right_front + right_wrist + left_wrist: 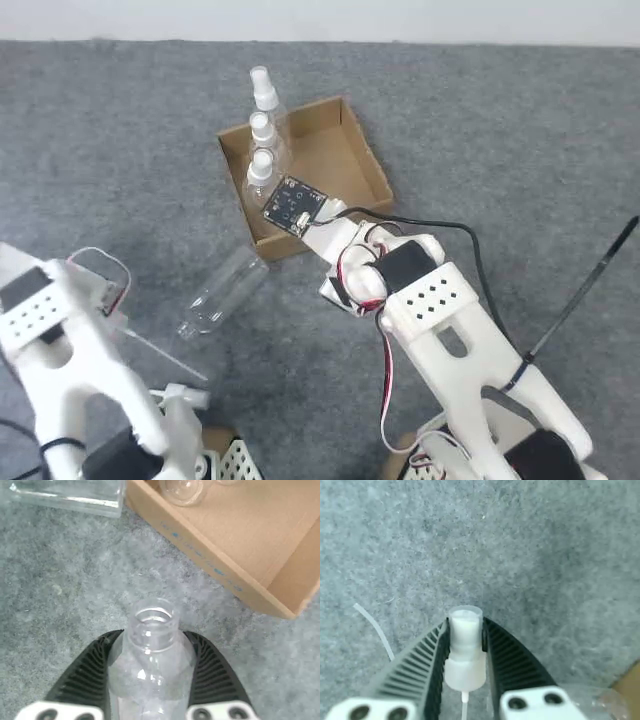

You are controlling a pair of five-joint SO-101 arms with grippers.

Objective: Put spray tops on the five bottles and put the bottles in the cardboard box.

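Glossy clear plastic bottle (150,650), matt cardboard box (240,545)

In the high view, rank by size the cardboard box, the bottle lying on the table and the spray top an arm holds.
Largest: cardboard box
Next: lying bottle
Smallest, clearly: spray top

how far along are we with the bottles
Done: three capped bottles sit in the cardboard box. In hand: the right gripper holds an open bottle, the left gripper a spray top. Left: join those, box that bottle, then cap and box the bare bottle lying on the table.
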